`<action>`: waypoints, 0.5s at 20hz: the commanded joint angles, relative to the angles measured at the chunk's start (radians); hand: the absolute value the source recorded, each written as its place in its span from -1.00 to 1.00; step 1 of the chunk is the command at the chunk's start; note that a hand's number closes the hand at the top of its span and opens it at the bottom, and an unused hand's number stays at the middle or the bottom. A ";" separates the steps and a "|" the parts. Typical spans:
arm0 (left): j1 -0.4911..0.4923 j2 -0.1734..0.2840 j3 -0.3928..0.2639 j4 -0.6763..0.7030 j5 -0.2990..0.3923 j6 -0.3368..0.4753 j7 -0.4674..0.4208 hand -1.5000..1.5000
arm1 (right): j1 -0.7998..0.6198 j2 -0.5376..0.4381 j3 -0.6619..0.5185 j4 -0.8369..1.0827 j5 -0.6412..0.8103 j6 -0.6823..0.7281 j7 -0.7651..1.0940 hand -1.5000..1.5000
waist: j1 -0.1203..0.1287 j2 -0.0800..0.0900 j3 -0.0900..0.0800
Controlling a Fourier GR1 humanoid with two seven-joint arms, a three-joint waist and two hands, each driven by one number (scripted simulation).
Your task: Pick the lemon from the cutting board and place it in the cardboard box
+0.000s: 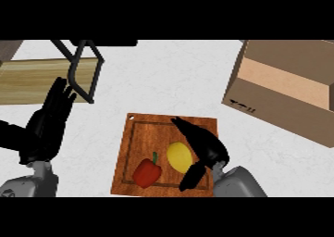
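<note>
A yellow lemon (178, 156) lies on the wooden cutting board (146, 128), right of a red bell pepper (148, 172). My right hand (205, 146) hovers over the board's right side, just beside the lemon. Its fingers are straight, pointing up-left, and its thumb reaches down past the lemon's lower right; it holds nothing. The open cardboard box (285, 88) stands at the upper right, apart from the board. My left hand (49, 121) rests open at the left, fingers up.
A light wooden shelf or tray (33, 78) with a black wire frame (85, 69) sits at the upper left. White counter (169, 78) lies between the board and the box.
</note>
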 commanded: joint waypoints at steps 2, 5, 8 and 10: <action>-0.074 0.008 0.044 0.081 0.019 -0.020 -0.016 0.00 | -0.029 0.004 0.059 0.031 -0.008 -0.058 0.028 -1.00 | 0.000 0.001 0.000; 0.010 0.020 0.034 -0.010 0.016 -0.039 -0.012 0.00 | 0.021 0.004 0.065 0.040 0.066 -0.068 -0.092 1.00 | 0.002 0.000 0.000; -0.010 0.045 0.052 -0.076 0.037 -0.029 0.087 0.00 | -0.011 -0.035 0.051 0.030 0.098 -0.072 -0.136 1.00 | 0.003 -0.001 0.000; 0.109 -0.036 -0.016 -0.044 -0.005 -0.037 -0.063 0.00 | -0.005 -0.021 0.060 -0.033 0.123 -0.055 -0.082 1.00 | 0.001 -0.001 0.000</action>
